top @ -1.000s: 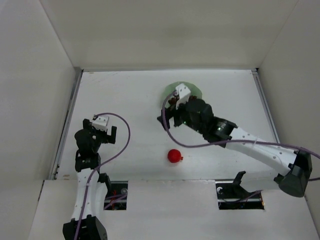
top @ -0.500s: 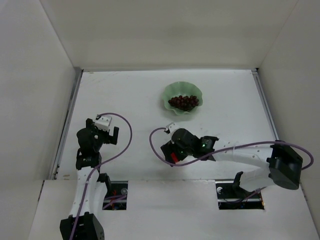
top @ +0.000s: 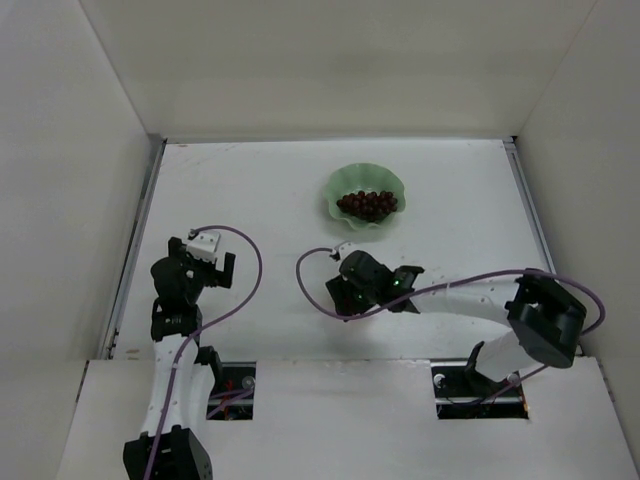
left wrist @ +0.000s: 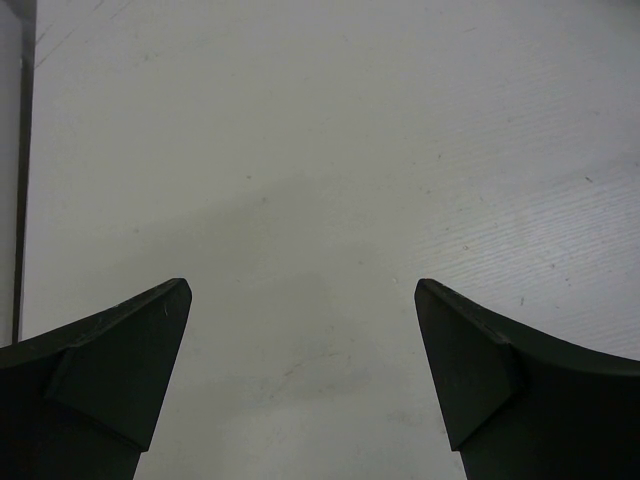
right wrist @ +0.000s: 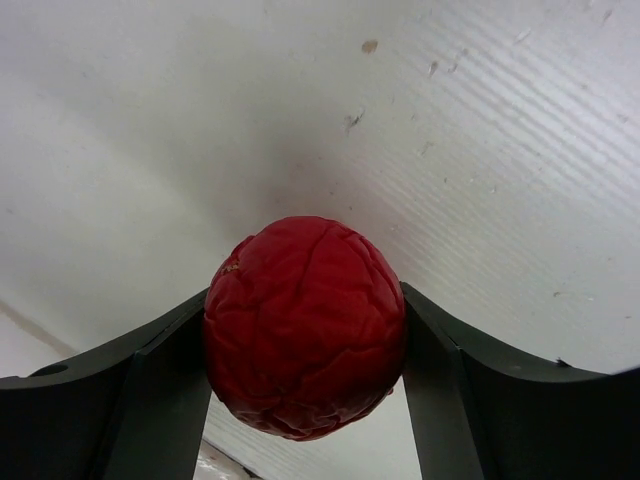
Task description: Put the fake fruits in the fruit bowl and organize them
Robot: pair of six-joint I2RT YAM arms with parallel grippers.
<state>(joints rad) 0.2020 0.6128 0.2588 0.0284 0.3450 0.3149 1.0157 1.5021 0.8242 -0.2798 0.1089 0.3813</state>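
Note:
The mint-green fruit bowl (top: 344, 184) with a wavy rim stands at the far middle of the table, with the dark maroon grape bunch (top: 367, 205) lying inside it. My right gripper (top: 349, 291) is near the table's middle front, well on the near side of the bowl. In the right wrist view it (right wrist: 305, 300) is shut on the wrinkled red apple-like fruit (right wrist: 305, 330), which fills the space between both fingers and sits just above the table. In the top view the fruit is hidden under the gripper. My left gripper (top: 205, 262) (left wrist: 303, 300) is open and empty at the left.
White walls close in the table on the left, far and right sides. A purple cable (top: 310, 265) loops beside the right gripper. The table (left wrist: 330, 150) under the left gripper is bare white board.
My right gripper left the grapes in the bowl, came back toward the near side and closed on the red fruit. The left arm has barely moved.

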